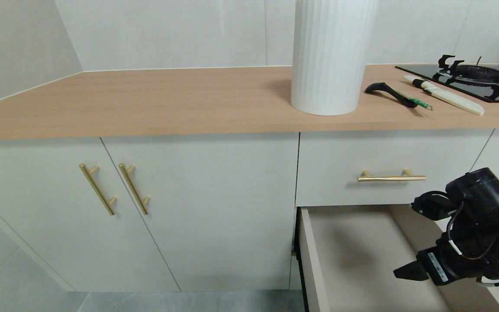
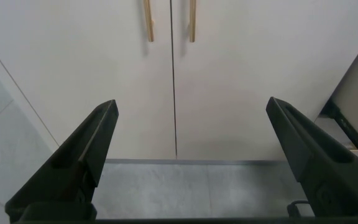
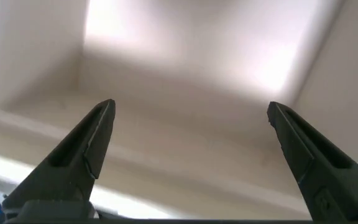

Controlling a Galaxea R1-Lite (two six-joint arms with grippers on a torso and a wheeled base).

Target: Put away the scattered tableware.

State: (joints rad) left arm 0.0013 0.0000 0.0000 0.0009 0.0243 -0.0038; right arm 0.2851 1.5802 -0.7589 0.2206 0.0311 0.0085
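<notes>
Right end effector (image 3: 191, 115) released, empty, open drawer (image 1: 362, 251) beneath it; should clear bench (image 1: 189, 104) edge above before reaching black utensil (image 1: 388, 92).

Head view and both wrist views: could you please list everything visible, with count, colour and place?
Countertop: one, wood-brown, over the cabinets.
Ribbed container: one, white, upright on the countertop.
Black utensil: one, black, lying right of the container.
Green-tipped stick: one, green-patterned, beside the black utensil.
Knife-like utensil: one, cream, lying by the hob.
Hob: one, black, at the countertop's far right.
Cabinet doors: two, pale grey with gold handles, shut, below left.
Upper drawer: one, pale grey with gold handle, shut.
Lower drawer: one, beige inside, pulled open.
Left end effector: one, black, open, facing the cabinet doors.
Right end effector: one, black, open, over the lower drawer.
</notes>
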